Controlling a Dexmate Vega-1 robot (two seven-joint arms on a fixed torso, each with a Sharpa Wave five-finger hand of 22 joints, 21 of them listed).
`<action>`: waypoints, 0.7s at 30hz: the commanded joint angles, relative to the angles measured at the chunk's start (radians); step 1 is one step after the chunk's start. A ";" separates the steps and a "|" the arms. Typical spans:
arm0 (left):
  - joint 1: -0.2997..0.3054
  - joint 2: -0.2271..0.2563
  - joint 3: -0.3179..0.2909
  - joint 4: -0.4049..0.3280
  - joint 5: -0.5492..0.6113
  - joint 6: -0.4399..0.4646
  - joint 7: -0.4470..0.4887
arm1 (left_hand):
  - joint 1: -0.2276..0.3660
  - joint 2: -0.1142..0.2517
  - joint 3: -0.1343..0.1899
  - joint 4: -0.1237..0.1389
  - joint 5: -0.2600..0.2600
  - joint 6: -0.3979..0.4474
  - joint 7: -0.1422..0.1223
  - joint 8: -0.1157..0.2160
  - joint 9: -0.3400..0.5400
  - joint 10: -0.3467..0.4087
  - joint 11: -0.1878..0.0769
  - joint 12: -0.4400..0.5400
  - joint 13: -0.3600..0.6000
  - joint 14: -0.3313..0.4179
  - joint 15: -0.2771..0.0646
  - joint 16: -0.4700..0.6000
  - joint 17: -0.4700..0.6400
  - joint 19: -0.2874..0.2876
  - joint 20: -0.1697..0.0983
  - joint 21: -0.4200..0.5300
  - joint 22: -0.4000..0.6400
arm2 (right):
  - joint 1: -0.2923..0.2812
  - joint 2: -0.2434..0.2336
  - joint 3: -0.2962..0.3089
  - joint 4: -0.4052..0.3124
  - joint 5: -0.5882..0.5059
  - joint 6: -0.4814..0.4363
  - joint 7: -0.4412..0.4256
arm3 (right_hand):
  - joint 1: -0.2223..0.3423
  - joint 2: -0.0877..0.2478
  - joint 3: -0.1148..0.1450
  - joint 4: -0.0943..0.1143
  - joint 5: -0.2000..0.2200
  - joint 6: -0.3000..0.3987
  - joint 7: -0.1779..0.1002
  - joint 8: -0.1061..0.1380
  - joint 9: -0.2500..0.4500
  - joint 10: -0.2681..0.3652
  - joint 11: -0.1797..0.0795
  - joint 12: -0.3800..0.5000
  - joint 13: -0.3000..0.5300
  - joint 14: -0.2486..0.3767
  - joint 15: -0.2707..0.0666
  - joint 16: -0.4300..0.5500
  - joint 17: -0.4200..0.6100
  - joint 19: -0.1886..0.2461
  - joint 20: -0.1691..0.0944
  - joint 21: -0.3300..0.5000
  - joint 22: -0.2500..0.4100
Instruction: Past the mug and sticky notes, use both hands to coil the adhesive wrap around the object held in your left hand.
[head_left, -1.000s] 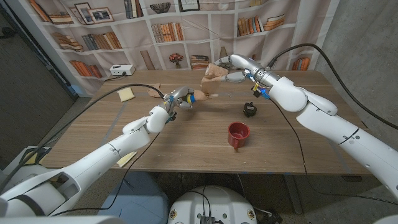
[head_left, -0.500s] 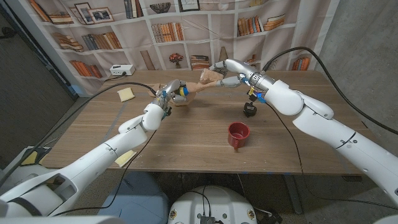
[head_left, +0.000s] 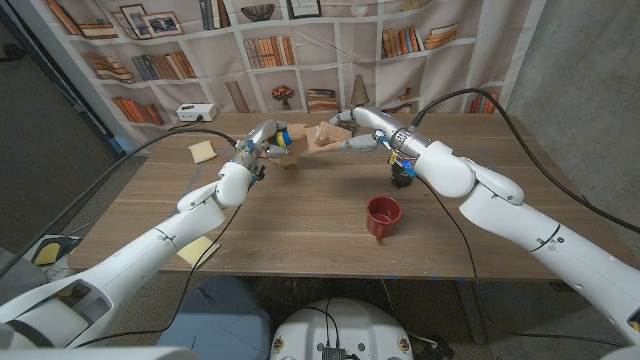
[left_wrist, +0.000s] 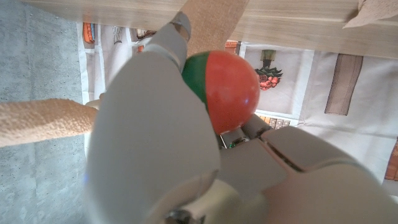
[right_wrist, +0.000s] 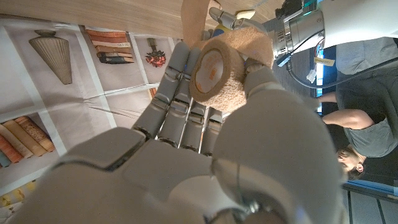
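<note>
Holding a small red-and-green ball (left_wrist: 225, 87) up off the far part of the table (head_left: 300, 225), the left hand (head_left: 265, 140) has its fingers closed round it; blue and yellow patches on the ball also catch the head view. Right hand (head_left: 355, 130) grips one roll of tan adhesive wrap (right_wrist: 221, 71), hollow core facing the wrist camera.

Key relation: the roll sits just to the robot's right of the ball, both raised, the roll higher. A free strip of wrap (head_left: 310, 140) runs between them, its long axis lying roughly along the line from hand to hand. Judging by that, the right hand must carry the roll around the ball while the left keeps it steady.

Count: one ball, one roll, one red mug (head_left: 383, 216), two pads of sticky notes (head_left: 202, 151) (second pad near the left arm (head_left: 197, 250)). Small black object (head_left: 402, 177) beside the right forearm, unidentified.
</note>
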 joint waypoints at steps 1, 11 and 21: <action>0.027 0.025 -0.036 -0.030 -0.013 -0.017 0.027 | 0.155 0.165 0.000 0.001 -0.001 0.008 0.007 0.000 0.006 0.008 -0.002 -0.006 0.002 0.017 -0.005 -0.003 0.001 0.008 -0.003 -0.004 0.003 | -0.019 0.004 -0.022 -0.001 -0.015 -0.044 -0.009 | 0.053 0.069 0.047 0.001 0.006 0.122 -0.106 0.005 0.002 0.167 -0.152 0.006 0.004 0.093 -0.191 -0.004 0.007 -0.005 -0.064 0.010 0.002; 0.059 0.042 -0.056 -0.075 0.000 -0.029 0.046 | 0.155 0.164 0.000 0.000 -0.001 0.008 0.009 -0.002 0.005 0.006 -0.003 -0.008 0.000 0.016 -0.005 -0.005 0.000 0.008 -0.003 -0.004 0.003 | -0.057 -0.008 -0.030 -0.009 -0.095 -0.097 -0.072 | 0.050 0.069 0.049 0.002 0.007 0.128 -0.106 0.005 0.003 0.170 -0.149 0.004 0.004 0.096 -0.191 -0.007 0.010 -0.007 -0.063 0.019 0.000; 0.122 0.070 -0.101 -0.158 0.004 -0.070 0.072 | 0.154 0.165 0.000 0.001 -0.001 0.009 0.009 -0.003 0.005 0.008 -0.003 -0.008 0.001 0.017 -0.005 -0.006 0.000 0.008 -0.003 -0.005 0.003 | -0.074 -0.013 -0.026 -0.008 -0.116 -0.139 -0.089 | 0.050 0.065 0.051 -0.001 0.008 0.132 -0.107 0.006 0.004 0.173 -0.149 0.003 0.004 0.099 -0.192 -0.010 0.013 -0.008 -0.063 0.028 -0.001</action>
